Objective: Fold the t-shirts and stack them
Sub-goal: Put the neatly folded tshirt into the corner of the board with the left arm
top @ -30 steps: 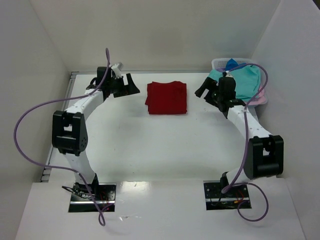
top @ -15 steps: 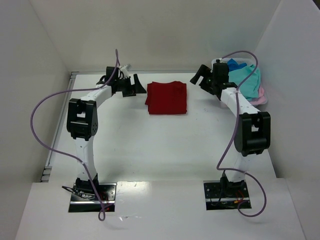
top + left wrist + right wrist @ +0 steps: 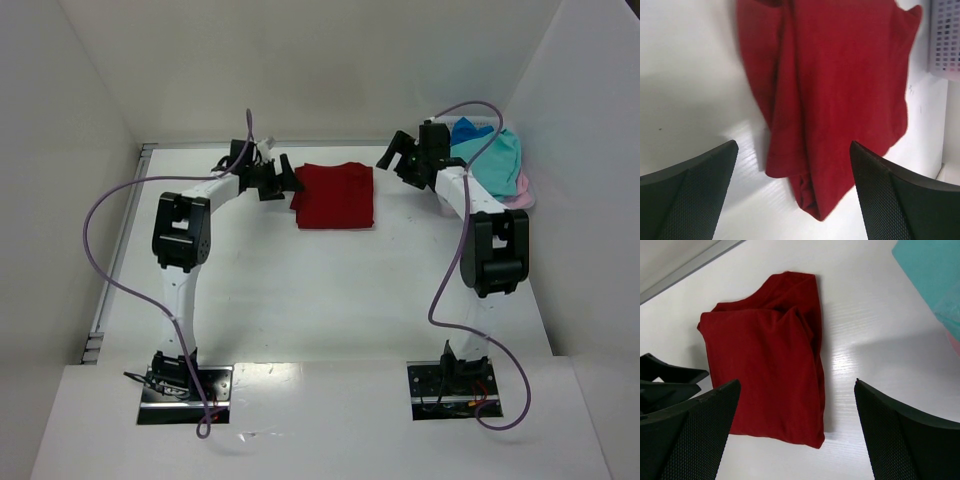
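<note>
The folded dark red t-shirt [image 3: 335,196] lies flat on the white table [image 3: 300,290]; the left gripper [image 3: 288,180] sits at its left edge, jaws wide apart and empty; the right gripper [image 3: 392,155] hangs just right of it, jaws likewise apart; further right, a teal t-shirt [image 3: 495,160] drapes over the slotted basket [image 3: 945,40], with a blue t-shirt [image 3: 467,130] and a pink t-shirt [image 3: 520,195] peeking out, partly hidden by the right arm.

White table [image 3: 330,290], plain white walls [image 3: 330,70]
</note>
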You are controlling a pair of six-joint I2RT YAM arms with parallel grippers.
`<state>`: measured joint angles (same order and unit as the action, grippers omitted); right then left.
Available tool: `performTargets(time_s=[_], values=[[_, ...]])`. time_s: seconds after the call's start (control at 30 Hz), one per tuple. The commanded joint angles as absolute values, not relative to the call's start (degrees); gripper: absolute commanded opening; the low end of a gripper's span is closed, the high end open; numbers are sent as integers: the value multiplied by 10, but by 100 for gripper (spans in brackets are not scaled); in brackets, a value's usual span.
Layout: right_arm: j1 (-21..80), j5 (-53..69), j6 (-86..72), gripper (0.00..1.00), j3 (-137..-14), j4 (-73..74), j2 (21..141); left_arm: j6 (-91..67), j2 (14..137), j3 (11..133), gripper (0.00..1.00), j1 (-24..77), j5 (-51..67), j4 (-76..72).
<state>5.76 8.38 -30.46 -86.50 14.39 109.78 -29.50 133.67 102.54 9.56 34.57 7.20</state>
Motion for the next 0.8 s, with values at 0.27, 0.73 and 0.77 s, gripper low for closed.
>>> performTargets(time_s=[0.27,0.73,0.77], values=[[62,84,-276,100,-925,163,1129,-339,1395,1070,100,106,365,37],[62,74,-271,100,-932,174,1118,-364,1418,1092,96,142,365,52],[62,69,-265,100,-925,174,1118,-364,1418,1086,93,142,358,52]])
